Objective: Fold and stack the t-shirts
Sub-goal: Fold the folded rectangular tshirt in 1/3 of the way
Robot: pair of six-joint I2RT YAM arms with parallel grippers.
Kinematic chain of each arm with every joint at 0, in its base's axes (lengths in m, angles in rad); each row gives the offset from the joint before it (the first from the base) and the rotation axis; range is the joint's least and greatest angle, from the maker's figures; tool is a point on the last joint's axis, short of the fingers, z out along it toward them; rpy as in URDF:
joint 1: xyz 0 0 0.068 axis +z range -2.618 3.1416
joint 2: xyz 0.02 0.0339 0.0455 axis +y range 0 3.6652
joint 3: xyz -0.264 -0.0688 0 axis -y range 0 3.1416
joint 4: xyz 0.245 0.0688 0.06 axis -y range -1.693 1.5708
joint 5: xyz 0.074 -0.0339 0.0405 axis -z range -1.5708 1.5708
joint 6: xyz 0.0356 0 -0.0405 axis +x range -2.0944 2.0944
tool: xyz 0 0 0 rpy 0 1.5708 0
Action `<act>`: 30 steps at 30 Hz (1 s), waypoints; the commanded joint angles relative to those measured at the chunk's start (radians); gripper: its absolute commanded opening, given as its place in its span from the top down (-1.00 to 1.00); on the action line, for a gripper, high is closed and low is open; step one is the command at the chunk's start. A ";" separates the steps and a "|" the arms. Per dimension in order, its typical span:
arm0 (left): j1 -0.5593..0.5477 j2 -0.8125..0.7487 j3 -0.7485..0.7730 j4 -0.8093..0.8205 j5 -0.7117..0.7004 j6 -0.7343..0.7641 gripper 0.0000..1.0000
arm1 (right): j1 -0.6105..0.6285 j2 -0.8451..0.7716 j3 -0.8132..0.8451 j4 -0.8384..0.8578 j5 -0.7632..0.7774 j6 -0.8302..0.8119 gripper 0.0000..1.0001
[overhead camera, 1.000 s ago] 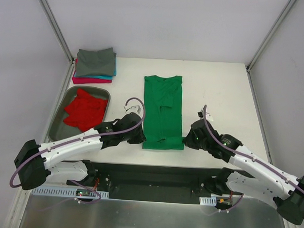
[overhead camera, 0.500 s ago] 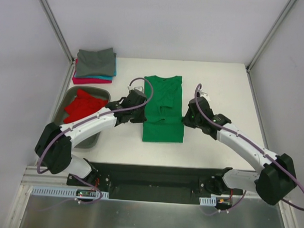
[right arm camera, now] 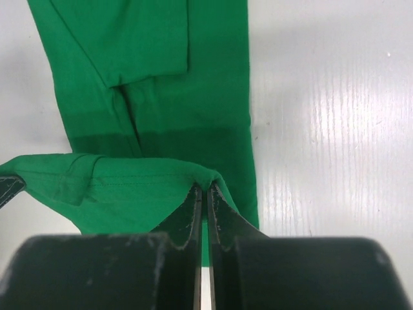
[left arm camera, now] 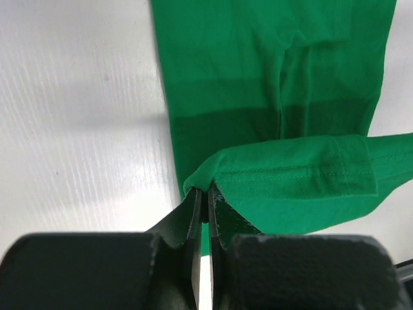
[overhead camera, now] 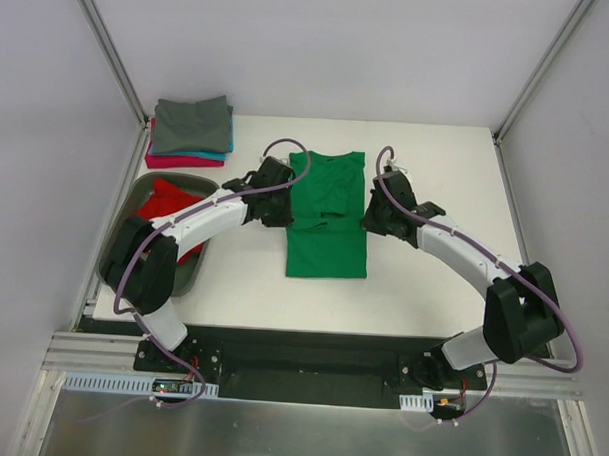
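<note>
white tabletop (overhead camera: 433, 283) fills the cell between plain pale walls, and the green t-shirt (overhead camera: 327, 251) lies in the middle of it as a narrow strip with its sleeves turned in. its long axis runs straight away from my arm bases, collar at the far end.

i have the left gripper (left arm camera: 206, 194) clenched on the left corner of the hem (left arm camera: 290, 174), and the right gripper (right arm camera: 205, 190) clamped on the right corner. both wrist views show the jaws pinched tight on a fold of green cloth, with the hem stretched as a band between them, raised off the layer below. from above, the two grippers sit level with each other on either side of the strip, about halfway along it, so the lifted hem hangs over the shirt's middle.

what matters for the fold is that the collar lies beyond both grippers, farther from the bases along that long axis. neither arm is nearer, so i judge they must travel together to keep the hem square.

off to the far left, the stack of folded t-shirts (overhead camera: 191, 132) waits with the grey one on top, and the red t-shirt (overhead camera: 167, 197) sits crumpled in the metal tray (overhead camera: 195, 269).
</note>
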 commanded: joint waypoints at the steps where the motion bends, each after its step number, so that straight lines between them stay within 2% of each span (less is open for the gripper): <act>1: 0.027 0.049 0.073 -0.007 0.040 0.058 1.00 | -0.033 0.047 0.065 0.024 0.021 -0.032 0.99; 13: 0.071 0.189 0.145 -0.007 0.071 0.083 1.00 | -0.088 0.188 0.106 0.067 -0.026 -0.029 0.99; 23: 0.088 0.217 0.156 -0.007 0.070 0.075 0.96 | -0.107 0.269 0.140 0.105 -0.054 -0.032 0.98; 24: 0.089 0.220 0.160 -0.010 0.068 0.081 0.89 | -0.107 0.271 0.141 0.105 -0.052 -0.032 0.95; 26: 0.093 0.218 0.160 -0.019 0.069 0.083 0.56 | -0.110 0.272 0.141 0.104 -0.052 -0.030 0.71; 27: 0.094 0.214 0.157 -0.022 0.074 0.083 0.30 | -0.111 0.272 0.143 0.104 -0.060 -0.033 0.47; 28: 0.094 0.205 0.153 -0.022 0.074 0.083 0.08 | -0.110 0.272 0.144 0.102 -0.066 -0.038 0.13; 30: 0.094 0.183 0.143 -0.022 0.076 0.080 -0.26 | -0.110 0.263 0.151 0.098 -0.089 -0.056 -0.20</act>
